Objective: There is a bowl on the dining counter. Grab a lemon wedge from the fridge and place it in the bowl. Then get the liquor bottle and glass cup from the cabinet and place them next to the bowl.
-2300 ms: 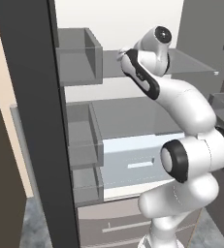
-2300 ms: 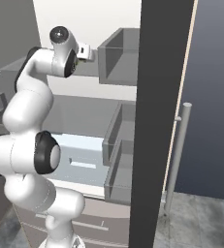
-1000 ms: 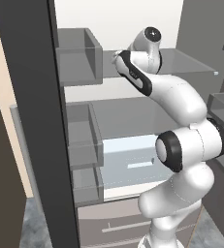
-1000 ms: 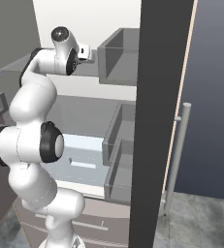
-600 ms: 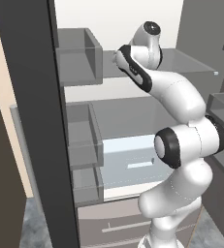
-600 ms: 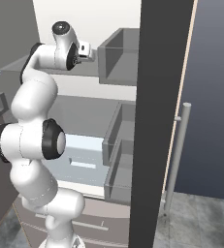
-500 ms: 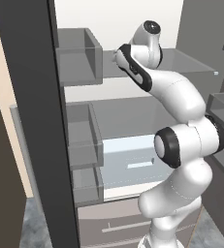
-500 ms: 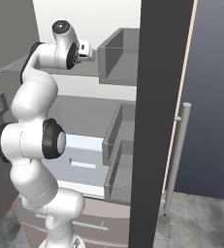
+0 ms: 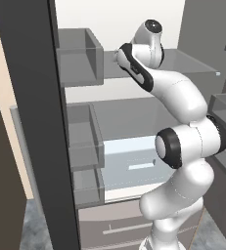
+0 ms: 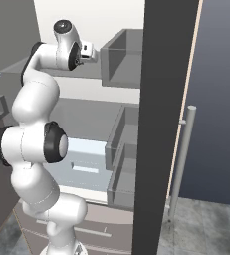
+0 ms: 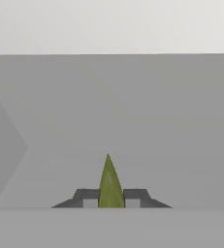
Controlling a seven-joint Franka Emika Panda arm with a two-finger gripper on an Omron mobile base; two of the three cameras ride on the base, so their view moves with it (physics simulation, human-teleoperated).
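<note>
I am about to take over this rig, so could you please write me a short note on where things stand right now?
Gripper: shut on the lemon wedge, pinched between both fingertips.
Position: hand is up at the fridge upper shelf, doors open.
Done: wedge grasped.
Left: withdraw from the fridge, put the wedge in the bowl on the dining counter, then fetch the liquor bottle and glass cup from the cabinet and set them beside the bowl.
</note>
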